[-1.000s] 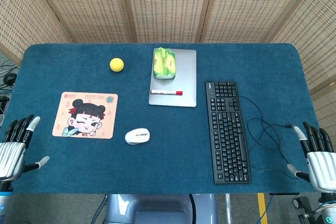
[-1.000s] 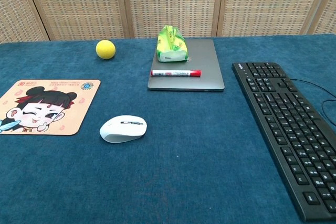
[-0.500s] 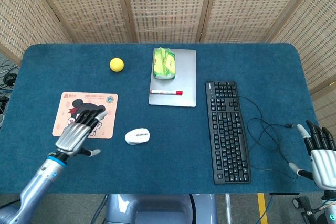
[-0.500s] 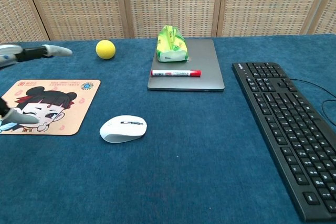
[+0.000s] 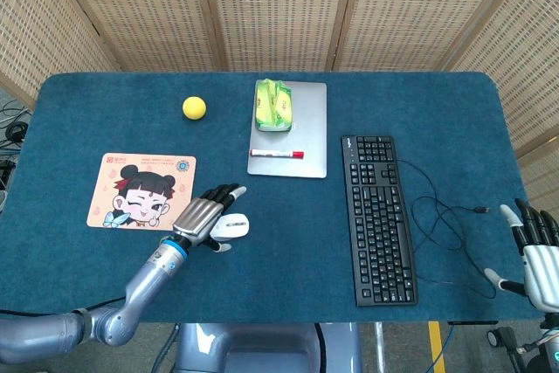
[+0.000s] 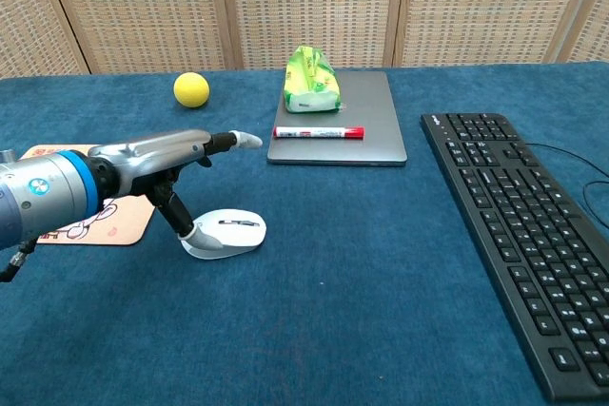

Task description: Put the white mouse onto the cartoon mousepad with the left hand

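Note:
The white mouse lies on the blue table cloth, just right of the cartoon mousepad. My left hand hovers over the mouse with fingers spread and stretched forward, and its thumb reaches down beside the mouse's left end. It grips nothing. In the chest view the forearm hides most of the mousepad. My right hand hovers open at the table's near right corner, holding nothing.
A yellow ball sits behind the mousepad. A grey laptop carries a green packet and a red marker. A black keyboard with its cable lies to the right.
My left hand has swung from the table's near left edge, across the mousepad, to above the mouse. The right hand has drifted slightly at the right edge. The mouse has not moved.

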You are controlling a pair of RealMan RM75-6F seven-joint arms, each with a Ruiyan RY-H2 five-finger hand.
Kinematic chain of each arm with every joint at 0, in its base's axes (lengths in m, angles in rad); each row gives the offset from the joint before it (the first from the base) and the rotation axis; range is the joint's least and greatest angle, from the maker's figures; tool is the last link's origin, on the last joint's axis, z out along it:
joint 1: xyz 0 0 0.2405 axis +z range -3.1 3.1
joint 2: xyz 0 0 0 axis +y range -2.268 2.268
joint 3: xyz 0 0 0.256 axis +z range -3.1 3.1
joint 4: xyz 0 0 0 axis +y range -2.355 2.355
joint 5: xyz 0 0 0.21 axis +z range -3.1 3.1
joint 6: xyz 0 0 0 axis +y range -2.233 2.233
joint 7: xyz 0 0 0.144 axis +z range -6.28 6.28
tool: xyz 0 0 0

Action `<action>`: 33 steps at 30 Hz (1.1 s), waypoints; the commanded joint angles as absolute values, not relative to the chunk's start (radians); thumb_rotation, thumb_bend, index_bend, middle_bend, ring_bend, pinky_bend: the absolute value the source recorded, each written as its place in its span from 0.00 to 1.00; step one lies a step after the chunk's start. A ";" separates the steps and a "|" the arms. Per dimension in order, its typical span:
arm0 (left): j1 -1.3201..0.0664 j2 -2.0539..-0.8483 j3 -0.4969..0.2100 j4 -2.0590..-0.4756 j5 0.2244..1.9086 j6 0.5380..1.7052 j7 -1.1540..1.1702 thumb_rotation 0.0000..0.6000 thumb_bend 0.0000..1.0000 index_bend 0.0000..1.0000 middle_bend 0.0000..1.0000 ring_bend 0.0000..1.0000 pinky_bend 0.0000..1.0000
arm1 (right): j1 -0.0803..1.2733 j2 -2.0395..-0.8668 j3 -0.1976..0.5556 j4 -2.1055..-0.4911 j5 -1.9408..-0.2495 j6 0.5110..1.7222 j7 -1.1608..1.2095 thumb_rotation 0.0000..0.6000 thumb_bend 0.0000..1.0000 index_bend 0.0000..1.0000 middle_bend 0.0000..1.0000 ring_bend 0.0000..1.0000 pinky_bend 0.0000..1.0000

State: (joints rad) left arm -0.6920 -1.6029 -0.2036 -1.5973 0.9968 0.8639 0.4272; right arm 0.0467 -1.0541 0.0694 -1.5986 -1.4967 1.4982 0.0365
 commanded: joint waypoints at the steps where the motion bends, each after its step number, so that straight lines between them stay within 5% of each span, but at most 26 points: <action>1: -0.721 -1.640 -0.200 -1.567 0.918 0.882 0.481 1.00 0.00 0.00 0.00 0.01 0.13 | 0.047 -1.051 0.072 -1.597 -1.492 1.497 0.047 1.00 0.00 0.00 0.00 0.00 0.00; 12: -0.754 -1.722 -0.179 -1.504 0.810 0.935 0.534 1.00 0.00 0.10 0.05 0.12 0.24 | 0.052 -1.052 0.074 -1.589 -1.481 1.481 0.061 1.00 0.00 0.00 0.00 0.00 0.00; 22: -0.758 -1.789 -0.169 -1.447 0.819 1.029 0.581 1.00 0.04 0.34 0.44 0.46 0.54 | 0.054 -1.054 0.075 -1.585 -1.474 1.475 0.064 1.00 0.00 0.00 0.00 0.00 0.00; 33: -0.745 -1.764 -0.216 -1.488 0.779 1.076 0.576 1.00 0.08 0.39 0.48 0.50 0.57 | 0.056 -1.055 0.073 -1.587 -1.473 1.470 0.064 1.00 0.00 0.00 0.00 0.00 0.00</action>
